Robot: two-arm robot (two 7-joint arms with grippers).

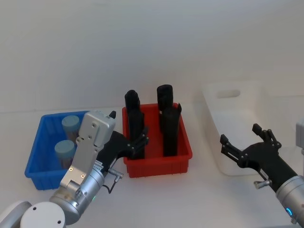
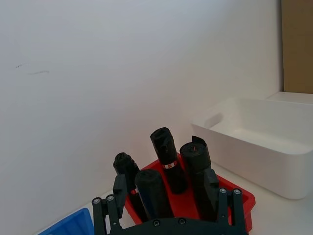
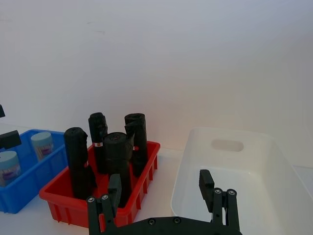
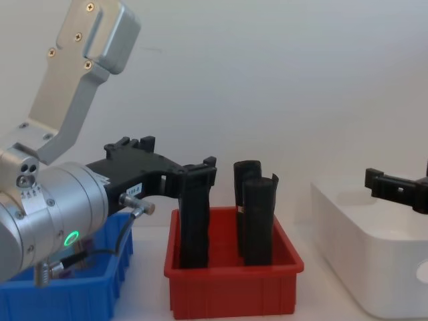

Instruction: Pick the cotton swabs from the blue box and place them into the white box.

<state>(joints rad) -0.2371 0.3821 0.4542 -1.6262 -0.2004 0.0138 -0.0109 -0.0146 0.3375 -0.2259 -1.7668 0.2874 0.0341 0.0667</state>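
Two cotton swabs tubs with pale blue lids (image 1: 70, 124) (image 1: 64, 149) stand in the blue box (image 1: 35, 152) at the left; they also appear in the right wrist view (image 3: 42, 143) (image 3: 9, 164). My left gripper (image 1: 129, 130) is open and empty. It hovers to the right of the blue box, at the red bin's left side, its fingers (image 2: 119, 188) framing the black rolls. The white box (image 1: 223, 156) stands at the right. Above its front part my right gripper (image 1: 240, 134) is open and holds nothing.
A red bin (image 1: 156, 164) with several tall black rolls (image 1: 168, 123) sits between the blue box and the white box. A plain white wall rises behind the table. The left arm's silver link (image 4: 80, 67) stands high over the blue box.
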